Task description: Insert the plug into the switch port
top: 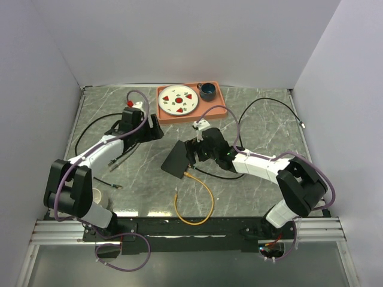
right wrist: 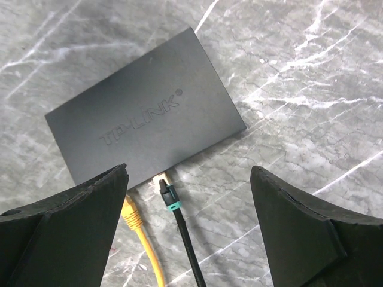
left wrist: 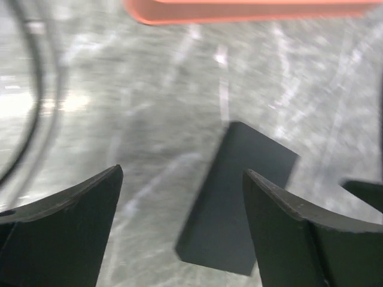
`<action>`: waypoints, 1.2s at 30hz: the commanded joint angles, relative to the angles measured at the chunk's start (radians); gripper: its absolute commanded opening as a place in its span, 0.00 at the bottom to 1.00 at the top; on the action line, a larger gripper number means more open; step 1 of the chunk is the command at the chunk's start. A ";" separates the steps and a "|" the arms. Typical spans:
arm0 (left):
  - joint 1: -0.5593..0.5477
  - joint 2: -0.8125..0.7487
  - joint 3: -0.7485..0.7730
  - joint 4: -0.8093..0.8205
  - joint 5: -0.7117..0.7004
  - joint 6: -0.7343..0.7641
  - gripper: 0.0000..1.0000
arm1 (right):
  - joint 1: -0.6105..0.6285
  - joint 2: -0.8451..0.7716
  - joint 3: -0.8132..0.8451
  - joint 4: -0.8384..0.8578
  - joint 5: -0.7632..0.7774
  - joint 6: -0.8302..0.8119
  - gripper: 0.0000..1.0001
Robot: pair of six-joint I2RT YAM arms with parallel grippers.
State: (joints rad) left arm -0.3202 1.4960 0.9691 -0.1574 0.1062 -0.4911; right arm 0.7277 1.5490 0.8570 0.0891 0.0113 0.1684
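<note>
Above black box [right wrist: 143, 119]: right claw [right wrist: 188, 169] wide open (grips nothing).

The black switch box [right wrist: 146, 116] bears one legible marking: the brand name "TP-LINK", raised tone-on-tone at the centre of its top face. In the right wrist view the lettering runs diagonally, starting toward 8 o'clock and ending toward 2 o'clock.
</note>
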 commanded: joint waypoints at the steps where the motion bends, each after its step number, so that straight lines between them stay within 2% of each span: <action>1: 0.047 0.007 0.040 -0.028 -0.098 -0.001 0.84 | -0.005 -0.050 0.008 0.040 -0.002 0.014 0.91; 6: 0.090 0.044 0.037 -0.022 -0.103 -0.026 0.80 | -0.005 -0.058 -0.003 0.046 -0.005 0.019 0.91; 11: 0.127 0.093 0.037 -0.022 -0.210 -0.033 0.78 | -0.005 -0.056 -0.010 0.052 -0.007 0.022 0.91; 23: 0.179 0.202 0.063 -0.028 -0.303 -0.004 0.72 | -0.005 -0.049 -0.010 0.046 -0.005 0.016 0.92; 32: 0.179 0.305 0.089 -0.063 -0.362 0.014 0.60 | -0.005 -0.049 -0.007 0.038 -0.002 0.011 0.92; 34: 0.179 0.328 0.100 -0.080 -0.376 0.017 0.54 | -0.005 -0.046 -0.006 0.038 -0.002 0.011 0.92; 36: 0.179 0.352 0.114 -0.097 -0.398 0.014 0.42 | -0.005 -0.043 -0.004 0.037 -0.004 0.011 0.92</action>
State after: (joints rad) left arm -0.1429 1.7943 1.0492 -0.2104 -0.2344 -0.4843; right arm 0.7277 1.5318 0.8482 0.0959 -0.0006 0.1825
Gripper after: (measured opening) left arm 0.482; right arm 0.921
